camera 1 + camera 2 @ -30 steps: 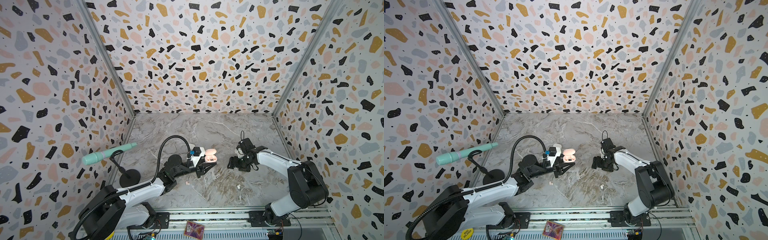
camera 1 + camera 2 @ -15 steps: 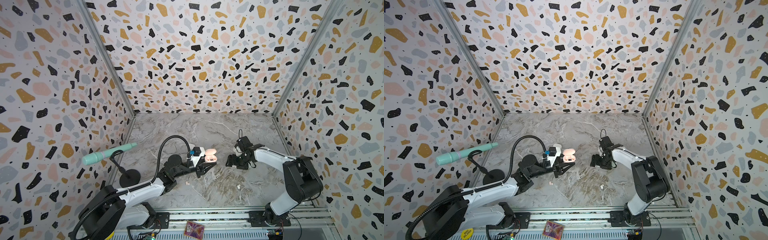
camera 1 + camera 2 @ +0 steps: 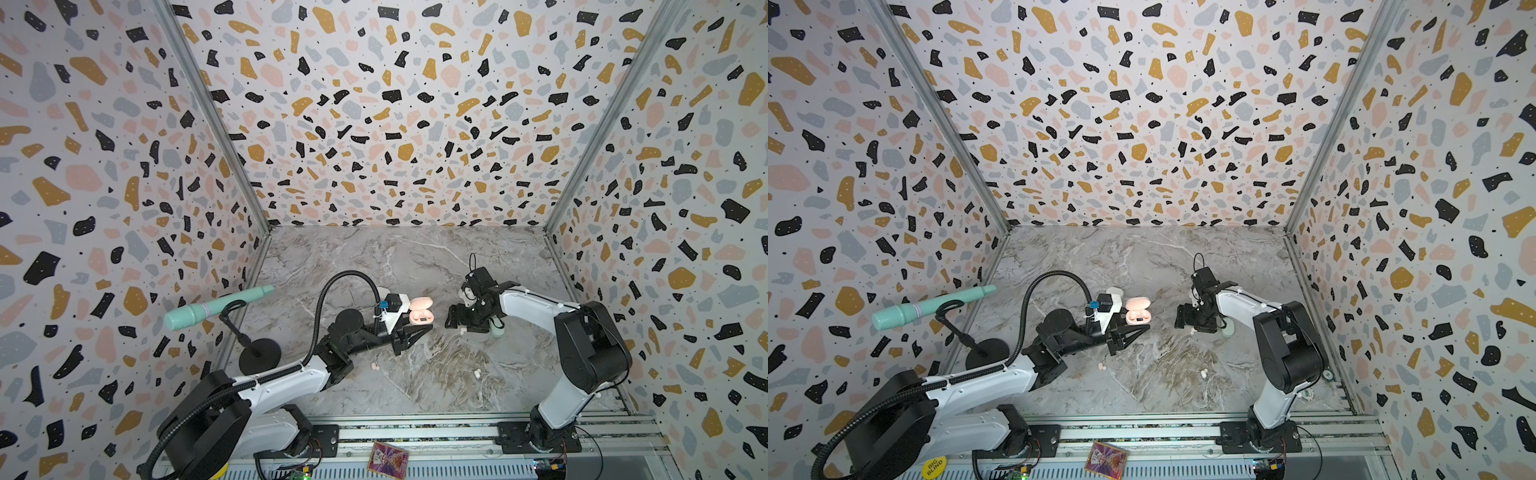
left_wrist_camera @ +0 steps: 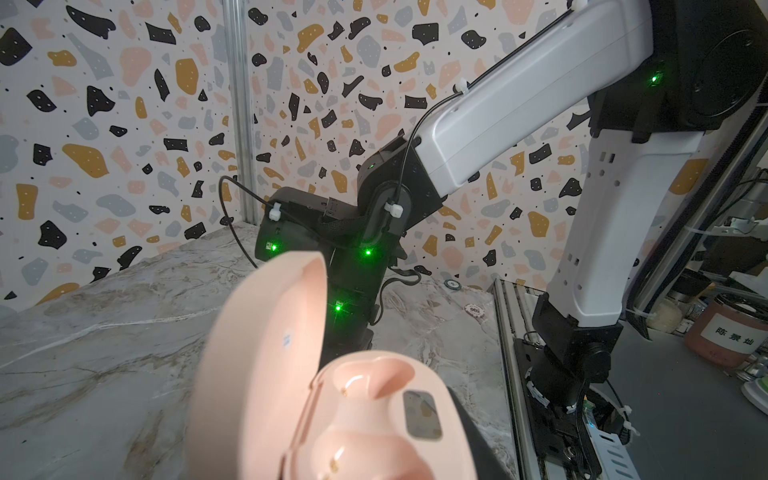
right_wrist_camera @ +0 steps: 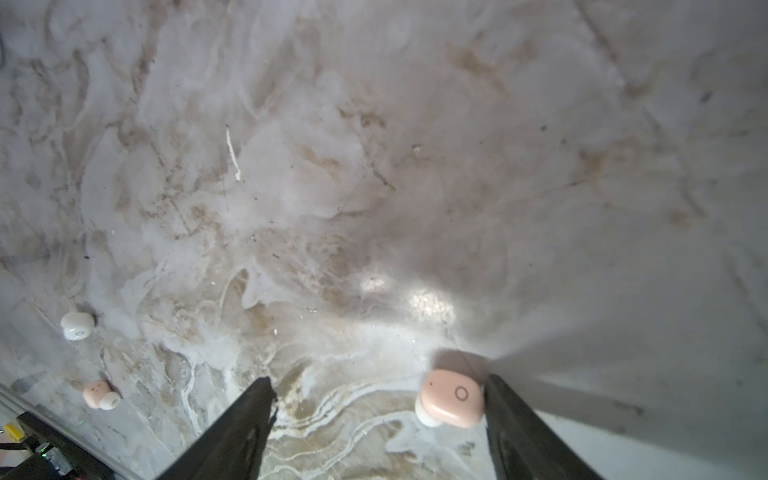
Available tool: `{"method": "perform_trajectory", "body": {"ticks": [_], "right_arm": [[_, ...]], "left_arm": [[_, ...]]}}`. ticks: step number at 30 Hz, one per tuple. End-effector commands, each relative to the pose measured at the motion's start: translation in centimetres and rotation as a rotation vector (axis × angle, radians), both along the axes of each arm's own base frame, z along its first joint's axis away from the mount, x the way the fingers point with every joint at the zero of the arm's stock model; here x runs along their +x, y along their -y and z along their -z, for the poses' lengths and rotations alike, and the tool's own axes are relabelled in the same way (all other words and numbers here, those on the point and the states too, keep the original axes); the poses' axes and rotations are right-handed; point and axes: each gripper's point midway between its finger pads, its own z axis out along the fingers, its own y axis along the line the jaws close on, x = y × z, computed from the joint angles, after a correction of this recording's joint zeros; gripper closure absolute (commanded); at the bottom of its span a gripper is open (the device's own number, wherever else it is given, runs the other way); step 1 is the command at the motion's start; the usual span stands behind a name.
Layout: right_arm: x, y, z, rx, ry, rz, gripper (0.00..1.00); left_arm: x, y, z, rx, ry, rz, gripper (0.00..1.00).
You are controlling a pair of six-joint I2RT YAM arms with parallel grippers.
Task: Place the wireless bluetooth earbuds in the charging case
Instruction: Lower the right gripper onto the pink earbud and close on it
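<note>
Insertion not begun: left end effector (image 3: 413,332) clamps the empty, open charging case (image 4: 365,415); right end effector (image 5: 378,386), spread wide, straddles a loose pink earbud (image 5: 451,399).

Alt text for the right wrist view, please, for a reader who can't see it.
The right gripper, black fingers open, straddles a pale pink earbud lying on the marble tabletop, close beside one finger. Farther off on the marble lie a white earbud and a second pink earbud.
</note>
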Motion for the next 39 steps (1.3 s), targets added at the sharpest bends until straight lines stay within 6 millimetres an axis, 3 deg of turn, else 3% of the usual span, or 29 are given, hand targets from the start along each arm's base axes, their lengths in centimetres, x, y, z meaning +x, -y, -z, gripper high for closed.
{"method": "perform_trajectory", "body": {"ticks": [1, 10, 14, 18, 23, 32, 39], "right_arm": [[0.6, -0.7, -0.7, 0.007, 0.02, -0.029, 0.19], [1.1, -2.3, -0.9, 0.013, 0.023, -0.079, 0.19], [1.6, -1.2, -1.3, -0.05, 0.035, -0.06, 0.2], [2.1, -0.3, -2.3, -0.109, 0.058, -0.037, 0.3], [1.8, 0.2, -1.8, -0.163, 0.039, -0.088, 0.4], [1.1, -0.1, -0.8, -0.177, -0.015, -0.253, 0.46], [0.8, -0.2, -0.3, -0.178, -0.035, -0.287, 0.51]], "left_arm": [[-0.2, -0.4, -2.3, -0.061, 0.062, 0.001, 0.67], [-0.2, -0.4, -2.3, -0.062, 0.059, 0.001, 0.67], [-0.2, -0.4, -2.3, -0.06, 0.058, 0.0, 0.67], [-0.2, -0.4, -2.2, -0.06, 0.056, 0.0, 0.67], [-0.2, -0.4, -2.3, -0.063, 0.056, 0.001, 0.67], [-0.3, -0.5, -2.5, -0.066, 0.059, 0.0, 0.67], [-0.3, -0.5, -2.6, -0.068, 0.057, 0.0, 0.67]]}}
